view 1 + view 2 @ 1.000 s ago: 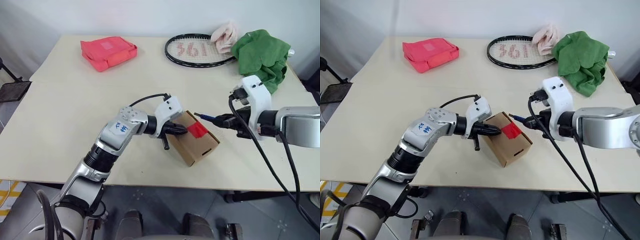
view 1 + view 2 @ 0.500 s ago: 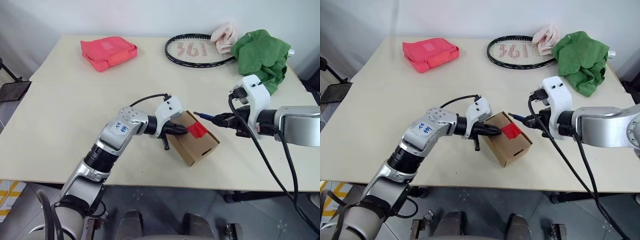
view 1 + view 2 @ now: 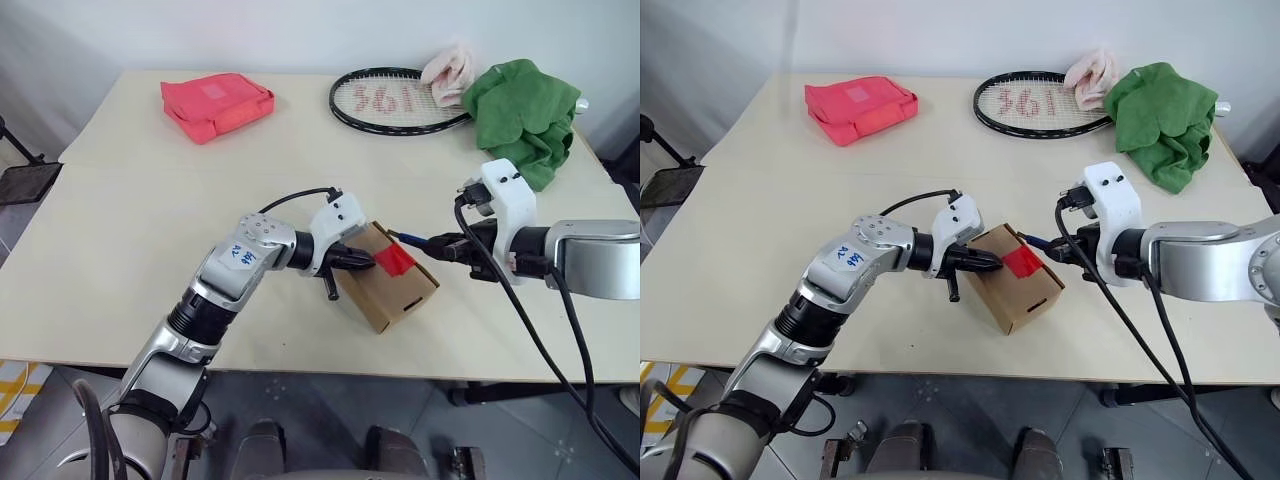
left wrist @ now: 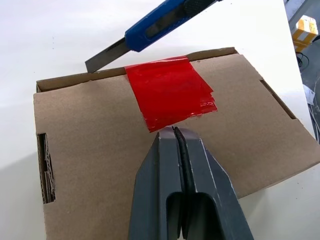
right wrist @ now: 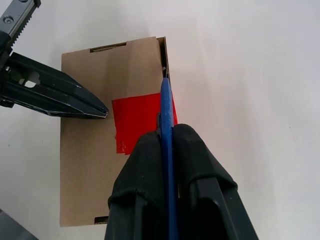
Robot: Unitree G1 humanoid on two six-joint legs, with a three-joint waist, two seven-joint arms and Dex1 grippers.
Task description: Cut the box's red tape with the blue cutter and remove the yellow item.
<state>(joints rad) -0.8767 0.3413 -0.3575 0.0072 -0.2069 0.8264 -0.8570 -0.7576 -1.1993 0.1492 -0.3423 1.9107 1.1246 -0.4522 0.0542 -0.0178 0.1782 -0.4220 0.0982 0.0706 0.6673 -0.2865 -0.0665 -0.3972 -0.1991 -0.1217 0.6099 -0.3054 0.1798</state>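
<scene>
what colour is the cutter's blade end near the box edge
Dull grey metal, sticking out of the blue cutter handle; clearest in the left wrist view, beside the red tape.

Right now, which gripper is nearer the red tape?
Left. The left gripper, shut, has its tips on the box lid at the red tape edge. The right gripper holds the blue cutter, staying back beyond the lid edge.

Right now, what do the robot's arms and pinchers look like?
Both arms are silver with black joints and white wrist blocks. The left arm wears a white sticker with blue writing. A black cable loops along each arm. The left gripper and right gripper each have two black, pointed fingers.
</scene>
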